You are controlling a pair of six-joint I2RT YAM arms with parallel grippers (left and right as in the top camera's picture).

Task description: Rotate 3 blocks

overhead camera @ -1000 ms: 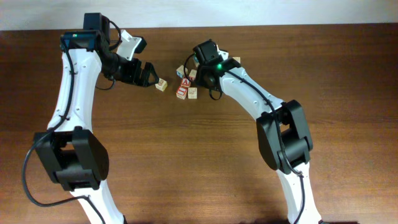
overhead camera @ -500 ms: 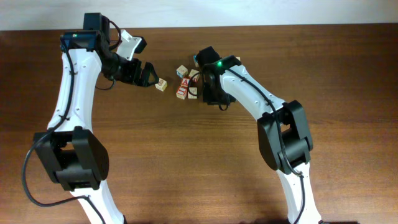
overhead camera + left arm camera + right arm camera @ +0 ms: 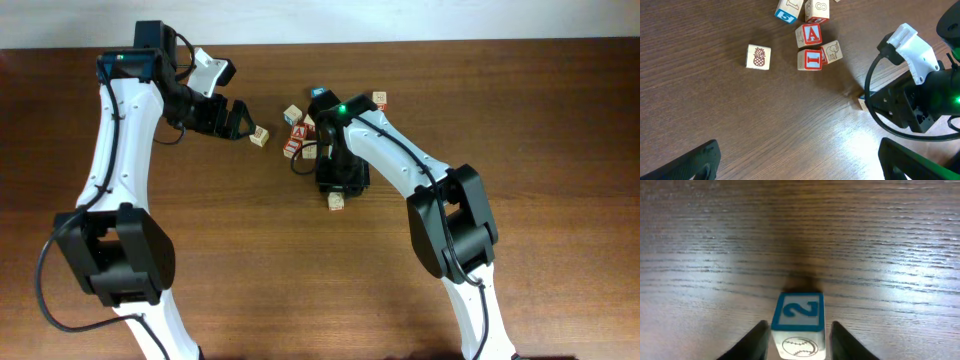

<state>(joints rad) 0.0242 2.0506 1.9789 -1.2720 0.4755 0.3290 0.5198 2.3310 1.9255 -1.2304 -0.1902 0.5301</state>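
A block with a blue "2" face and a baseball face [image 3: 796, 311] stands on the table between the fingers of my right gripper [image 3: 799, 330]. The jaws are open: a narrow gap shows on the block's right side, and the left finger is very close to it. From overhead this block [image 3: 337, 201] lies just in front of the right gripper [image 3: 338, 187]. A pale pineapple block [image 3: 758, 56] sits alone left of the cluster. My left gripper [image 3: 240, 122] hovers wide open and empty next to that pineapple block [image 3: 259, 136].
A cluster of cubes sits behind the right gripper: a red "A" cube [image 3: 810, 35], a red "I" cube [image 3: 811, 59], an elephant cube [image 3: 832, 51] and a blue "5" cube [image 3: 788, 10]. One more cube [image 3: 380, 99] lies at the back right.
My right gripper came away from the cluster toward the table's front, bringing the blue "2" block with it, and its jaws have loosened around the block. The left arm has not moved.
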